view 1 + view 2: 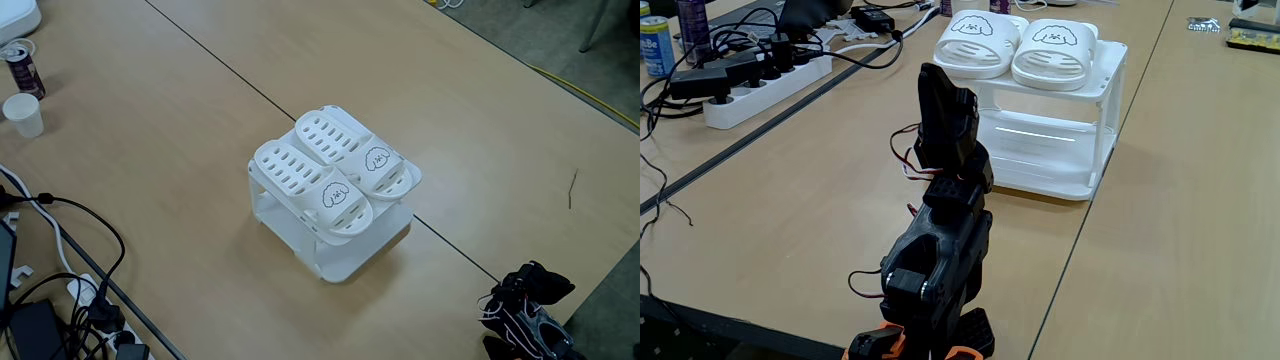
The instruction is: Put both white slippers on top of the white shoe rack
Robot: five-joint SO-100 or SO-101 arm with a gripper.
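Both white slippers (335,170) sit side by side on the flat top of the white shoe rack (1095,150), their cartoon-face straps turned toward the arm (940,260). The rack stands on the bench (150,180), a little beyond the arm's folded black body. The pincer (945,95) is held up high, clear of the rack; whether it is released or clenched I cannot tell.
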